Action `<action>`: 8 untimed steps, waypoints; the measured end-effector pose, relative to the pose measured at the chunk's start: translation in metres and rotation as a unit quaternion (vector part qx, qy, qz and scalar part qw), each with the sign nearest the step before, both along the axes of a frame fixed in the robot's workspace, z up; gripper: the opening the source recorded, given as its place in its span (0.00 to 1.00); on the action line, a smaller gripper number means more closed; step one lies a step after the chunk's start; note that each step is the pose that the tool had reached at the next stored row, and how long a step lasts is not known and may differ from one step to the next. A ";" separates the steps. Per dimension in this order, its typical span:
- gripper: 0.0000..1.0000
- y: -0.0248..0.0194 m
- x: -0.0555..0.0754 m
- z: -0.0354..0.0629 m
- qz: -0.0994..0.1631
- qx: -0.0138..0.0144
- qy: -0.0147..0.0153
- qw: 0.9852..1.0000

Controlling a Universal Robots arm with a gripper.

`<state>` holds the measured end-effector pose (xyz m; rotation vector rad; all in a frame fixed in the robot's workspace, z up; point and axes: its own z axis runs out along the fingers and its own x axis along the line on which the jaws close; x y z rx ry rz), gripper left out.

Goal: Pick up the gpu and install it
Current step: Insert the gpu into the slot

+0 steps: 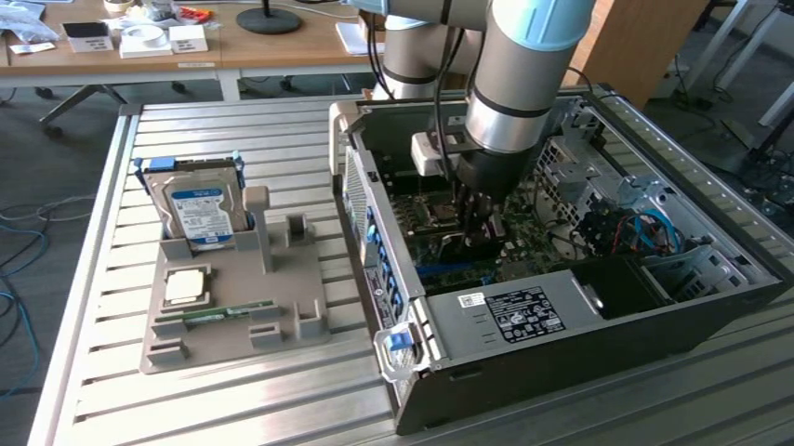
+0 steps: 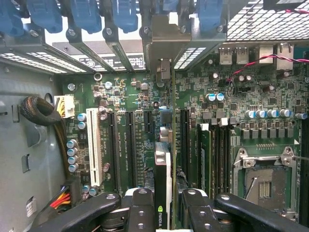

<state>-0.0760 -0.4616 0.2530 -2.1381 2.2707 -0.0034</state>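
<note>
The gpu [image 2: 163,166] stands edge-on between my fingers [image 2: 140,210], a thin dark card with a logo on its near end. Its silvery end bracket [image 2: 166,36] sits against the case's rear slot openings. My gripper [image 2: 164,205] is shut on the card's top edge. The card runs over the green motherboard [image 2: 135,96], in line with the long black expansion slots [image 2: 129,145]; how deep it sits I cannot tell. In the exterior view my gripper [image 1: 482,230] is lowered into the open computer case [image 1: 645,307], with the dark gpu [image 1: 469,249] just under it.
Blue slot clips [image 2: 125,14] line the case's rear wall. A white slot [image 2: 94,145], RAM slots [image 2: 217,150] and the CPU socket [image 2: 263,181] flank the card. A black cable bundle [image 2: 41,111] hangs nearby. A grey fixture tray [image 1: 292,269] holds a hard drive [image 1: 199,209] and a RAM stick [image 1: 230,314].
</note>
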 end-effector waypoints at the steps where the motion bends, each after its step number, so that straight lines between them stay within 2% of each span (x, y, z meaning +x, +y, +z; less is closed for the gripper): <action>1: 0.27 0.0000 0.000 -0.0004 0.000 0.000 0.000 1.000; 8: 0.27 0.0000 0.000 -0.0026 0.003 0.000 0.000 1.000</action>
